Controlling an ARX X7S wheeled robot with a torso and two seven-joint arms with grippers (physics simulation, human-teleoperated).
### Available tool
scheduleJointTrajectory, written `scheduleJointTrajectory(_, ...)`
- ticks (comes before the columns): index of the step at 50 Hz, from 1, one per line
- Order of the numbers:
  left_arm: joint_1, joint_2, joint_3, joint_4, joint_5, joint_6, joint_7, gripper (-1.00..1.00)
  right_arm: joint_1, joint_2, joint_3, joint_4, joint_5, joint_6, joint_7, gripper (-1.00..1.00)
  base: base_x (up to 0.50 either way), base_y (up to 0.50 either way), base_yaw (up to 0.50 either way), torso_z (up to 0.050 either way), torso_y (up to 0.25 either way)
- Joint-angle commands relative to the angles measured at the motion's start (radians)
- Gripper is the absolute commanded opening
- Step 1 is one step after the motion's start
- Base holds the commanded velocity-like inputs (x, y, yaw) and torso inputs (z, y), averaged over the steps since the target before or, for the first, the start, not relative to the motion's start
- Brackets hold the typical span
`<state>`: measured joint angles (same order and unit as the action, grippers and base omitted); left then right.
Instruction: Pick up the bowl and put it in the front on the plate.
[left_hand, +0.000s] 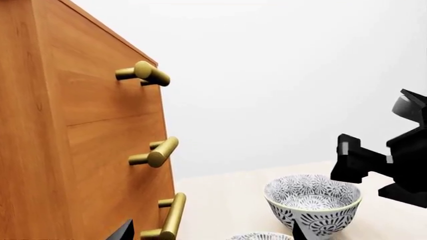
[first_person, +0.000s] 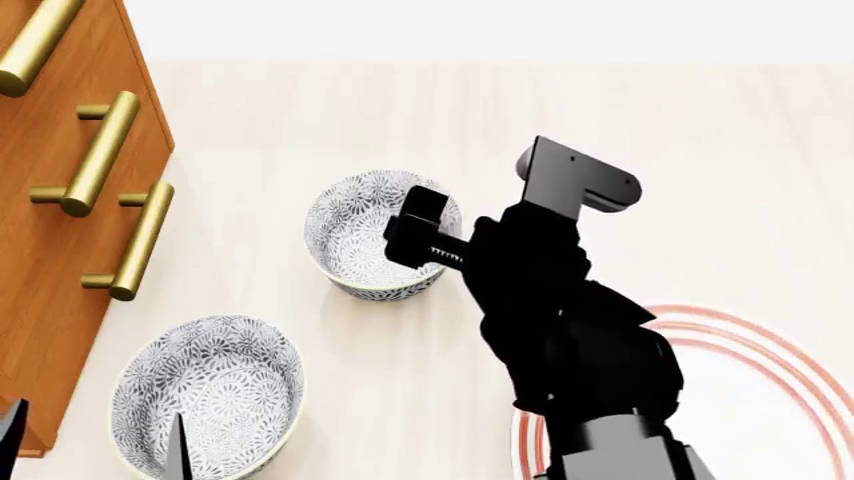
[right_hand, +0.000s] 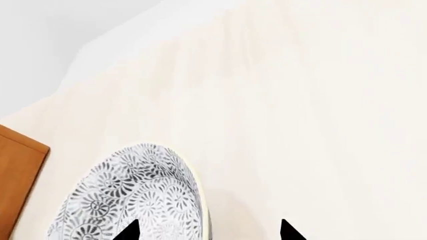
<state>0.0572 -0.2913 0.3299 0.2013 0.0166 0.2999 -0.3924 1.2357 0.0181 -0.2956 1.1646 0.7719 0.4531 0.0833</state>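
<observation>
I am bringing the right gripper (right_hand: 208, 231) to the small white bowl with grey floral pattern (first_person: 378, 233), which stands on the pale table beyond the red-ringed white plate (first_person: 781, 350). Its jaws are apart over the rim. Next I must lower and close.

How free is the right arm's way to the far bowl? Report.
Probably free, yes. The right claw is open and right at the far bowl, with the rim seemingly between its fingertips. Nothing stands between them.
</observation>
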Motion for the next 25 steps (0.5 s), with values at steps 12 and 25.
scheduleJointTrajectory(12, -0.003, 0.002, -0.002, 0.002, -0.003, -0.013, 0.007, 1.0, 0.008, -0.017, -0.188, 0.06, 0.171, -0.06, -0.003, 1.0, 0.0, 0.0, 0.0, 0.0, 0.0)
scheduleJointTrajectory(25, -0.004, -0.001, 0.006, -0.002, -0.004, -0.011, 0.005, 1.0, 0.02, -0.017, -0.337, 0.104, 0.318, -0.106, -0.005, 1.0, 0.0, 0.0, 0.0, 0.0, 0.0)
